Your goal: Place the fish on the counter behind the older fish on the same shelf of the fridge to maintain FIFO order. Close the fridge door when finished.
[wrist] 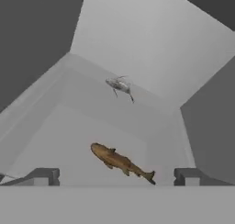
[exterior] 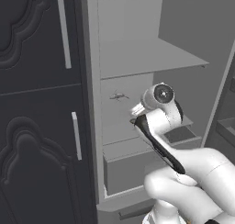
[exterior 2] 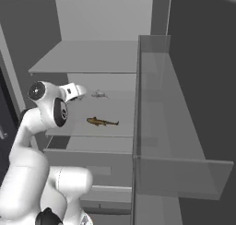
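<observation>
Fridge (exterior 2: 110, 16) interior is flat matte light grey, boxy, with plain slab shelves and no texture. The shelf (wrist: 69, 126) is a smooth grey plane with a boxy drawer front (exterior: 126, 170) under it. Fridge door (exterior 2: 207, 81) stands open at right, with a translucent grey door bin (exterior 2: 170, 141) on its inner side.

Older fish (wrist: 120, 162): slim, golden-brown, mottled back, dark tail, lying flat on the shelf toward the front. Grey fish (wrist: 119, 85): silvery, thin dark fins, same shelf, at the back by the rear wall, well apart from the brown one.

Gripper (wrist: 117, 176) fingers spread wide, holding nothing. In the hand view the brown fish sits between the two dark blocky fingertips (wrist: 43, 176), just above them, tail nearer the right tip; contact can't be told. Grey fish lies well beyond the tips, roughly centred
</observation>
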### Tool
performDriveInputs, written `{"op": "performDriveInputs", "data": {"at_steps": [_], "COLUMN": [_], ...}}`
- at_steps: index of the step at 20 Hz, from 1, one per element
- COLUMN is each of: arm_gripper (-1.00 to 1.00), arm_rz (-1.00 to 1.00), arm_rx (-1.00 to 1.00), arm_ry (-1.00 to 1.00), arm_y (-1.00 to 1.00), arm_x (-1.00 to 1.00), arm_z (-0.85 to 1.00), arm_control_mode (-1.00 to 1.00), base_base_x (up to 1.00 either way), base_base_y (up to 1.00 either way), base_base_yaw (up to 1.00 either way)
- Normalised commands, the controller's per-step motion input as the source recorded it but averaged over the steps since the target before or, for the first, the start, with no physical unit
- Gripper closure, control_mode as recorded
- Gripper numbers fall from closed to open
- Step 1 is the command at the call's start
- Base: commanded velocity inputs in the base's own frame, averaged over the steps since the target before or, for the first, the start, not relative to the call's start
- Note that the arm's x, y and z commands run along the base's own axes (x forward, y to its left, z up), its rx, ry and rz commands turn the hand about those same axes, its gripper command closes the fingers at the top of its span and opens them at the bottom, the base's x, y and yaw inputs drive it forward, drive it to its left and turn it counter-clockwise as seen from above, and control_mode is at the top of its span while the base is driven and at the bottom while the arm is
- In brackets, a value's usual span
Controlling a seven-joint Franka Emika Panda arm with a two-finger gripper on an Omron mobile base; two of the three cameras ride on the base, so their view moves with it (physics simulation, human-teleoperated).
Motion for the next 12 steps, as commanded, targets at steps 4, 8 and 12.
{"op": "performDriveInputs", "data": {"at_steps": [4, 8, 12], "arm_gripper": [-1.0, -1.0, -1.0], "arm_rz": [-0.17, -0.14, -0.1], "arm_rx": [0.16, 0.13, 0.1], "arm_ry": [0.32, 0.25, 0.17], "arm_y": [-0.02, -0.02, -0.11], "arm_x": [-0.51, -0.73, -0.76], "arm_z": [0.08, -0.29, -0.41], "arm_control_mode": [-1.0, -1.0, -1.0], "base_base_x": [0.0, 0.0, 0.0], "base_base_y": [0.0, 0.0, 0.0], "base_base_yaw": [0.0, 0.0, 0.0]}}
